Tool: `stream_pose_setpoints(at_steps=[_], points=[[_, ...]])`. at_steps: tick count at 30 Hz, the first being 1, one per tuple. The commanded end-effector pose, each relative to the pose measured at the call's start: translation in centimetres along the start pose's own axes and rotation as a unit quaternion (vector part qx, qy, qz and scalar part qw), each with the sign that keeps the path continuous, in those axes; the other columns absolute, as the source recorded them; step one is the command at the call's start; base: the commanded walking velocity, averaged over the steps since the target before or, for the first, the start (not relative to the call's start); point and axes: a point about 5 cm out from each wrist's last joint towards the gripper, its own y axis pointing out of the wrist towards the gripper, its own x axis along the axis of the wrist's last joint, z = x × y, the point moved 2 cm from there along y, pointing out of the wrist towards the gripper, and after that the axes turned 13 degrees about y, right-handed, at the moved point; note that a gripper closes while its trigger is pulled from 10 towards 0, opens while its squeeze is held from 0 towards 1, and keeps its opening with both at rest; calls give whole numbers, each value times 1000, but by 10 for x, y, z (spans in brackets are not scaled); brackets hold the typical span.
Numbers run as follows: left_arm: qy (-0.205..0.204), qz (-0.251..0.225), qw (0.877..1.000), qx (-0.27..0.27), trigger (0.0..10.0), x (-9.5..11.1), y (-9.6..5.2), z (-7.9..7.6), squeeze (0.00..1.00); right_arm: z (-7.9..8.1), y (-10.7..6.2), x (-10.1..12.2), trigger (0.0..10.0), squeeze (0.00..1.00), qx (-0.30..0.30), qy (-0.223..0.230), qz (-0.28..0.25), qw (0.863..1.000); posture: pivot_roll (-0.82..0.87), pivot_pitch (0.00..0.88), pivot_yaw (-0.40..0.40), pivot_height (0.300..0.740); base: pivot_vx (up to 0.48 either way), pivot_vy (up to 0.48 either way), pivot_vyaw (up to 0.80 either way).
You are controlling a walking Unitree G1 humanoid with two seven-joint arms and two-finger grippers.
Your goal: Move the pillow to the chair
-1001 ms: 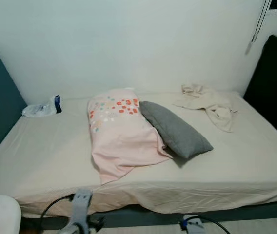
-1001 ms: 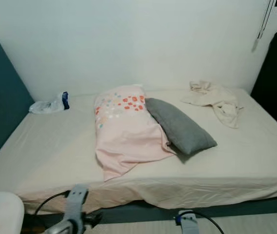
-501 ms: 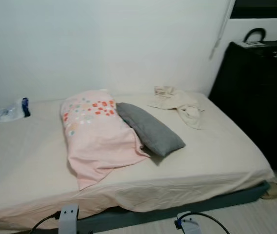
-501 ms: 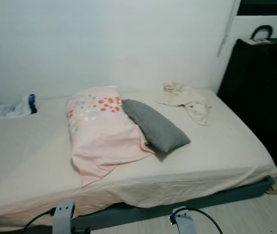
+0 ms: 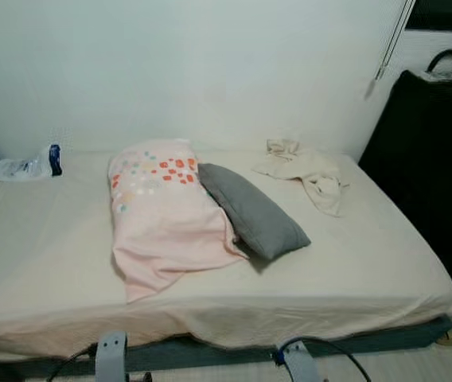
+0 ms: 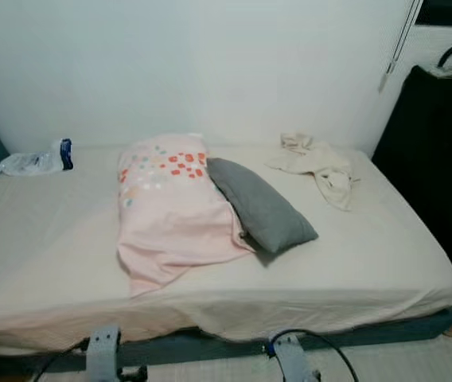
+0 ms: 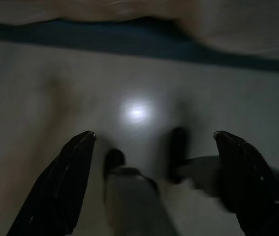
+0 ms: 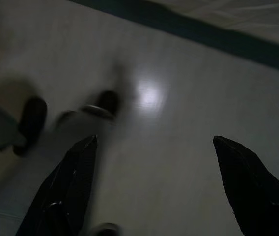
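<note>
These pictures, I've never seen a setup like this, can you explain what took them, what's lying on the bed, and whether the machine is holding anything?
They come from a walking humanoid robot with two arms. The two wide pictures are from its head camera, looking down at a bed. On the bed lie a pink pillow with coloured spots, a grey pillow leaning against its side, a crumpled beige cloth near the far right corner, and a plastic bag at the far left. A dark cabinet stands to the right.

The two dim pictures are from cameras on the wrists, pointing at the floor beside the bed. The left gripper and right gripper both hang open, holding nothing.
</note>
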Motion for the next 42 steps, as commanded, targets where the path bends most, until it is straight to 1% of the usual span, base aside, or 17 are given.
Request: stream_pose_setpoints(at_steps=[1,2,3,5,11,17,23,31,41,42], points=[[3,21,1000,4,10000,-13,-3,3,0,4,0,-6,10000,0,7,-14,9,1000,16,0,-56,740,0,-439,0],[3,21,1000,4,10000,-13,-3,3,0,4,0,-6,10000,0,7,-14,9,1000,16,0,-56,740,0,-439,0],[5,26,1000,3,10000,-17,-4,2,0,2,0,-12,10000,0,4,-24,17,1000,14,0,-55,740,0,0,0],[10,32,999,1,10000,-21,-4,1,0,1,-1,-16,10000,0,2,-30,22,999,12,0,-50,740,0,0,0],[16,42,999,-2,10000,-28,-6,3,0,-1,-2,-26,10000,0,-3,-28,32,999,12,0,-39,740,0,0,0],[20,42,999,-3,10000,-27,-6,3,0,1,-2,-32,10000,0,-5,-26,38,999,11,0,-31,740,0,0,0],[25,46,999,-11,10000,-30,-7,1,0,2,-2,-37,10000,0,-6,-25,41,999,7,0,-28,740,0,0,0],[23,48,998,-18,10000,-33,-7,-4,0,-2,-3,-35,10000,0,-9,-29,41,999,11,0,-40,740,0,-464,0],[24,53,998,-21,10000,-36,-8,-6,0,-6,-3,-33,10000,0,-12,-53,43,998,17,0,-48,740,0,-478,0],[22,56,998,-16,10000,-38,-8,-5,0,-6,-3,-33,10000,0,-12,-61,45,997,20,0,-49,740,0,0,0]])
